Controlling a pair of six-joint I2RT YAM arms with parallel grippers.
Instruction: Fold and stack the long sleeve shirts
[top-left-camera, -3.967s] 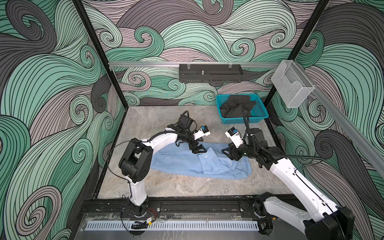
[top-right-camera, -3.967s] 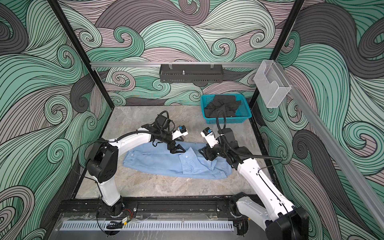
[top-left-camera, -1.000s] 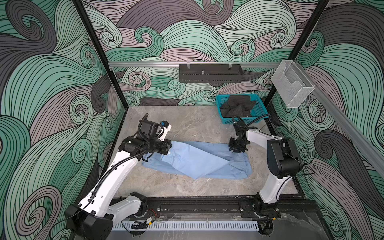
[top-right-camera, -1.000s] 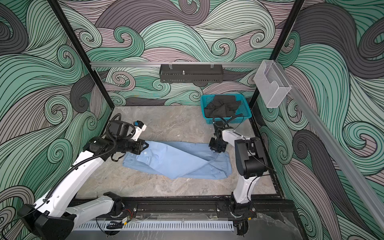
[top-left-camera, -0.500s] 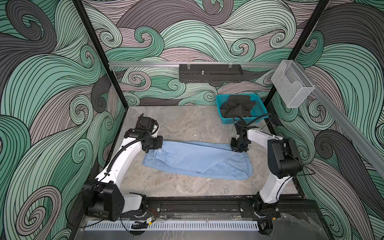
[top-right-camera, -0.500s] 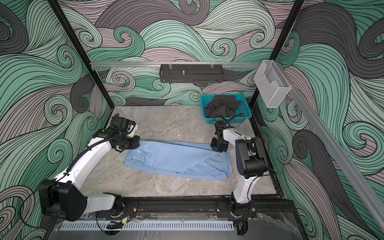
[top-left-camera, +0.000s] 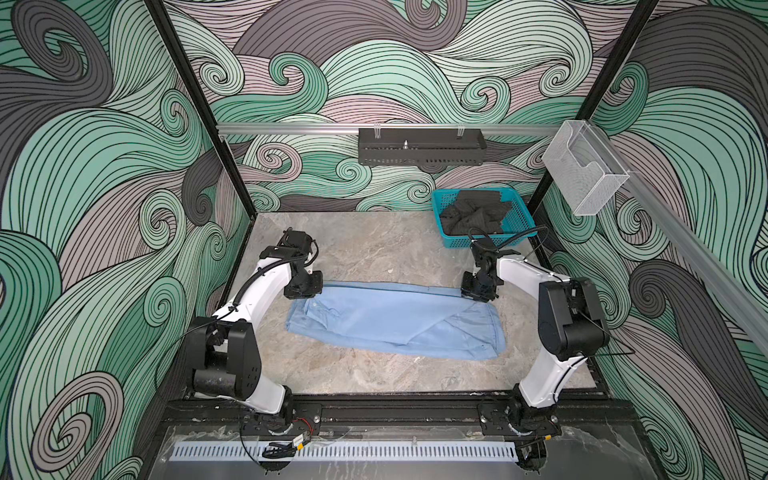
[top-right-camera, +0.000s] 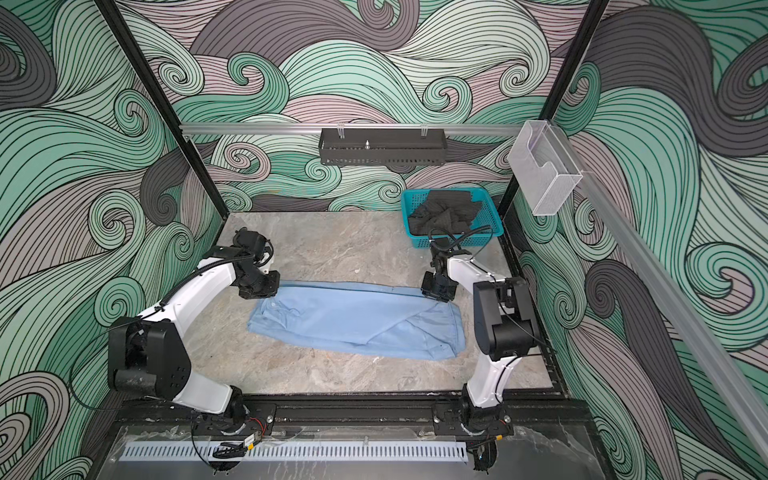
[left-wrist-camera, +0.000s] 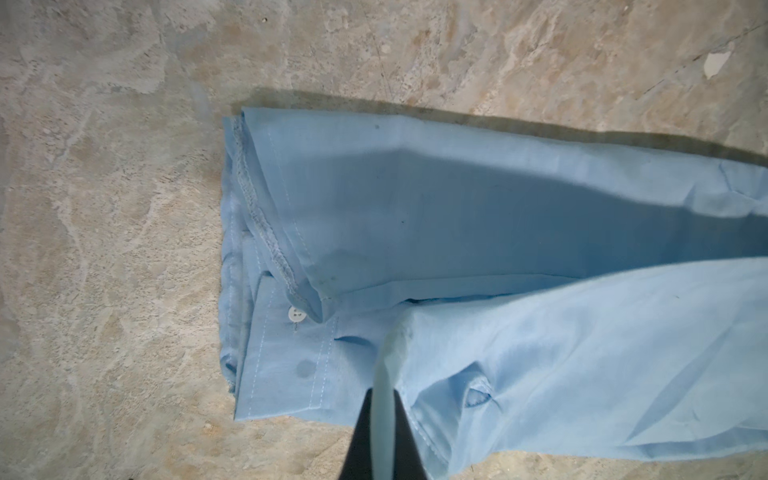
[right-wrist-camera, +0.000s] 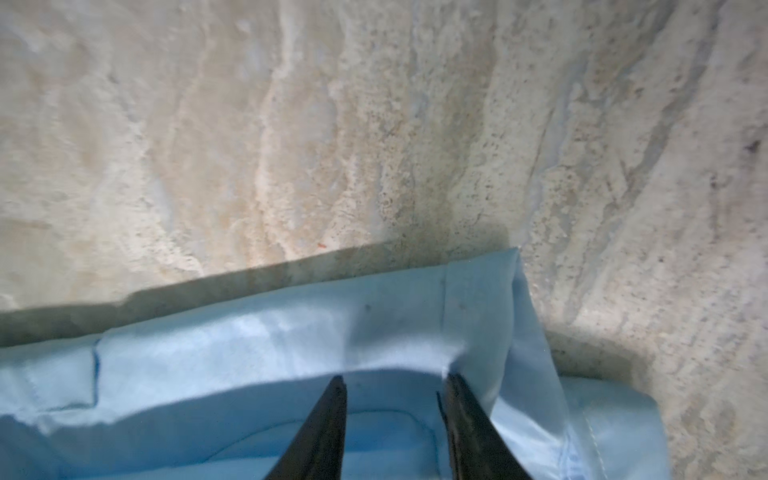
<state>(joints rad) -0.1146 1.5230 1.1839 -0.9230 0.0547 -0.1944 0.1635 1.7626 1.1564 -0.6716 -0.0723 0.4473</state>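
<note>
One light blue long sleeve shirt (top-left-camera: 395, 320) (top-right-camera: 357, 320) lies folded lengthwise across the middle of the table in both top views. My left gripper (top-left-camera: 306, 292) (top-right-camera: 261, 291) sits at its far left corner. In the left wrist view that gripper (left-wrist-camera: 382, 399) is shut on a raised fold of the shirt (left-wrist-camera: 457, 199), near a white button (left-wrist-camera: 296, 314). My right gripper (top-left-camera: 478, 293) (top-right-camera: 436, 291) is at the far right corner. In the right wrist view it (right-wrist-camera: 395, 382) stands open, its fingers apart over the shirt's hem (right-wrist-camera: 249, 345).
A teal mesh basket (top-left-camera: 461, 242) (top-right-camera: 457, 241) with dark clothes (top-left-camera: 473, 216) stands at the back right, just behind my right arm. A black tray (top-left-camera: 422, 147) and a clear holder (top-left-camera: 582, 170) hang on the walls. Bare marbled table lies in front of and behind the shirt.
The shirt's far edge now lies straighter and flatter between the two grippers. My left arm has swung round while keeping its hold. The right jaws have spread apart.
</note>
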